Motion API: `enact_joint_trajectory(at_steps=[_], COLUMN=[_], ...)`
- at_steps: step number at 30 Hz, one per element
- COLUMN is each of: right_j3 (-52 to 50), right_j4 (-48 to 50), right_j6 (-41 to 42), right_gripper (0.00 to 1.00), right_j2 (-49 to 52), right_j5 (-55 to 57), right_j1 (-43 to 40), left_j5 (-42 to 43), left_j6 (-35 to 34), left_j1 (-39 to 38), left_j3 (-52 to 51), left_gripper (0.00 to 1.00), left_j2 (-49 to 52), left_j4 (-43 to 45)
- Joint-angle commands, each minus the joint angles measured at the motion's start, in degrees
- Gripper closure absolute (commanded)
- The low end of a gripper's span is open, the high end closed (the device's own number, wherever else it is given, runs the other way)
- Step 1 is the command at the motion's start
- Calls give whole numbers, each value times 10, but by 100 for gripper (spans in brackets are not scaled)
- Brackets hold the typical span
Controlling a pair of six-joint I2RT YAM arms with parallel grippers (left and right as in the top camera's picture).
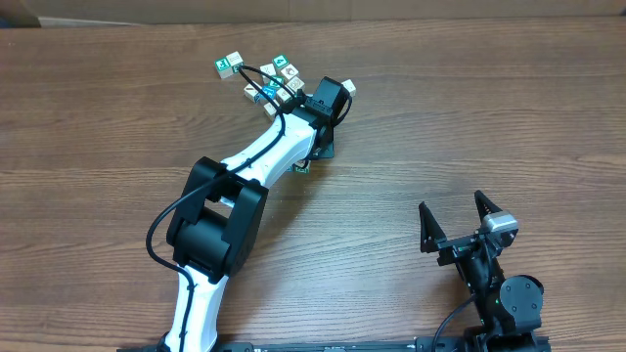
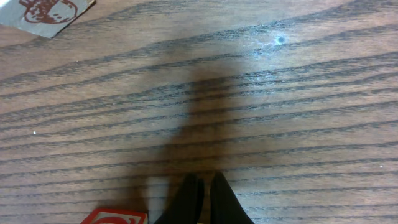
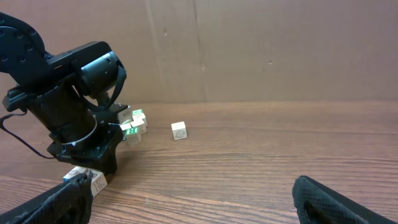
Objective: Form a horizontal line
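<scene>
Small cream-and-teal cubes lie in an irregular bunch at the back of the table, seen also in the right wrist view as cubes. One cream cube sits apart to the right, the lone cube. A short horizontal line of cubes is partly in view under the left arm. My left gripper points down at the wood just in front of the bunch. Its fingers are shut, with nothing seen between them. A red-faced cube lies just to their left. My right gripper stands open near the front right, with nothing in it.
A small cube lies by the foot of the left wrist, partly under the arm. A red-printed face shows at the top left of the left wrist view. A cardboard wall closes the back of the table.
</scene>
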Motion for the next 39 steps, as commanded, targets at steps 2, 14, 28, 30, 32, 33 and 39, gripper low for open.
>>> enact_joint_trajectory(at_steps=[2,14,28,30,32,33,39], right_j3=[-6,-6,-6,-6,-6,-6,-6], right_j4=[2,2,2,2,2,2,2], right_j6=[-2,-2,-2,-2,-2,-2,-2], right_gripper=[0,0,0,0,0,0,0], right_j2=[-7,-7,-7,-7,-7,-7,-7], right_j5=[4,4,4,4,4,4,4], right_j1=[-3,-3,-3,-3,-3,-3,-3], left_j5=[-1,85,105,98,77,71,50], left_j6=[11,37,36,29,8,4,-3], left_j1=[0,-3,-24,-26,-28,-28,-31], left_j3=[9,83,63,56,50,48,44], left_gripper=[96,96,96,96,96,96,96], left_j2=[2,2,2,3,3,3,3], left_j4=[11,0,-120,-116,-115,-113,-108])
